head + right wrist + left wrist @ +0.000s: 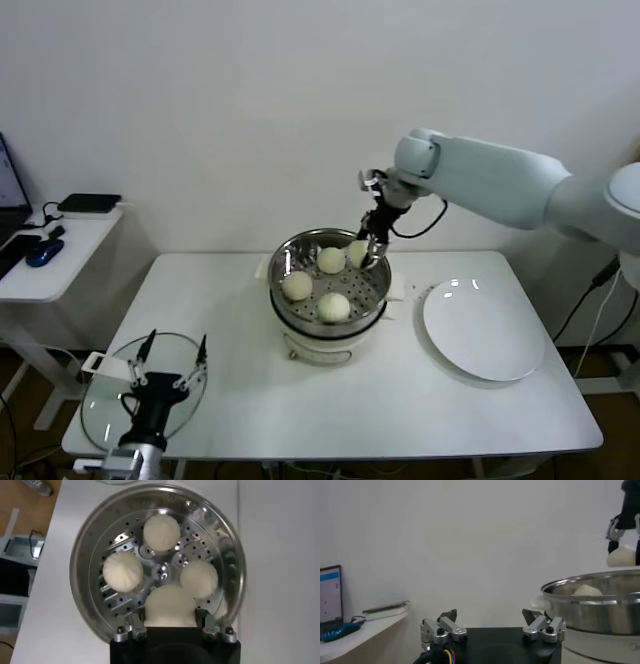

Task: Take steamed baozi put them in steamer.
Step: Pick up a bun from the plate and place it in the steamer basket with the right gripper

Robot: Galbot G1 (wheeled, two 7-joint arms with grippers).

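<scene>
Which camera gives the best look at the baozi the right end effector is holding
The right wrist view: the held baozi sits large between the right end effector fingers, above the steamer. The head view shows it small at the steamer's far rim. The left wrist view catches it from the side, at the frame edge.

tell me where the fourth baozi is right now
In the head view, the fourth baozi is held in the right gripper over the steamer's far right rim, above the three baozi inside.
</scene>
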